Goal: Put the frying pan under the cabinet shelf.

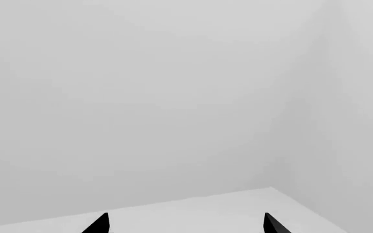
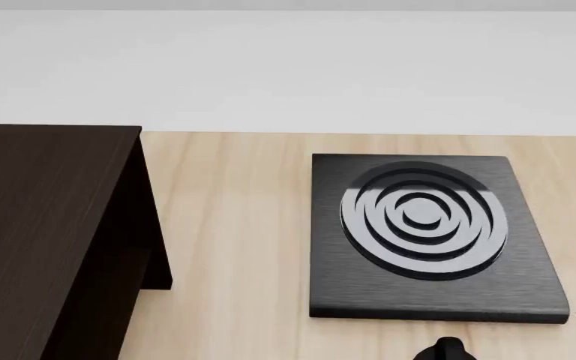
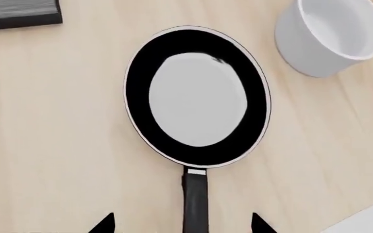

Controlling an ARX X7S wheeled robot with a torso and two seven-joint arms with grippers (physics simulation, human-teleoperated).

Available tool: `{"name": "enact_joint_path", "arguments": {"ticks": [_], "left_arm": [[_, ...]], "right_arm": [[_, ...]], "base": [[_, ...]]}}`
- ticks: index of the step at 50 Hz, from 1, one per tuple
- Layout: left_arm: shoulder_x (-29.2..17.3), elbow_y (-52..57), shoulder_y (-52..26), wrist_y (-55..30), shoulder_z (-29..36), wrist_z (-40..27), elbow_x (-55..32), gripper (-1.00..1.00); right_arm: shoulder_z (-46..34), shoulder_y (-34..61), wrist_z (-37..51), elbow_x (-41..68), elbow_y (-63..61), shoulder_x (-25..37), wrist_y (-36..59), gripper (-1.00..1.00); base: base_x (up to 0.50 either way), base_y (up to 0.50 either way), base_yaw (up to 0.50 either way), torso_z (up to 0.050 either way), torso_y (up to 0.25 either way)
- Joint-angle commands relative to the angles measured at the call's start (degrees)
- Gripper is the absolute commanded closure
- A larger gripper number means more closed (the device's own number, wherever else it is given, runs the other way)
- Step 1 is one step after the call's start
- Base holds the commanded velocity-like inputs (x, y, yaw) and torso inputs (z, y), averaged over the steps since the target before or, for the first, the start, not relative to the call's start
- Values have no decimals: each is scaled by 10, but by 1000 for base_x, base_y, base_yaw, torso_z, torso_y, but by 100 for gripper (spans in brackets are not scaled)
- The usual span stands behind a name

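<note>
The frying pan [image 3: 197, 94] lies flat on the light wood table in the right wrist view, glossy black with a thin pale rim. Its black handle [image 3: 195, 204] runs back between my right gripper's fingertips. My right gripper [image 3: 183, 224] is open, above the handle, with one tip on each side and clear of it. The dark brown cabinet shelf [image 2: 38, 225] stands at the left of the head view. My left gripper [image 1: 186, 223] is open and empty, facing a plain grey wall and floor. The pan does not show in the head view.
A square black stove plate [image 2: 428, 236] with concentric rings lies on the table right of the cabinet. A white round bowl [image 3: 332, 34] stands close beside the pan. A corner of the stove plate [image 3: 18, 14] shows beyond the pan. A small dark part [image 2: 448, 349] shows at the head view's lower edge.
</note>
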Motion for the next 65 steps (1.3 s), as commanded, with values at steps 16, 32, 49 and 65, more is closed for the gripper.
{"name": "enact_joint_path", "arguments": {"ticks": [16,32,49,65], "left_arm": [[-3,0,3,3,1,4,7,-100],[-5,0,3,6,3,1,6,-100],[-5,-1,4,8,10,1,12,-100],[-1,-2,0,11,25,3,20,-100]], "right_arm": [[-45,-14,-54,-61,44,-7,-54,-100],[-122,17,-41,-54,79,9,-81,-100],[-196,47,-61,-63,95,4,-106,-100],[-186,25,-64,-81,113,-4,-113,-100]], "base": [[0,0,0,0,0],[0,0,0,0,0],[0,0,0,0,0],[0,0,0,0,0]]}}
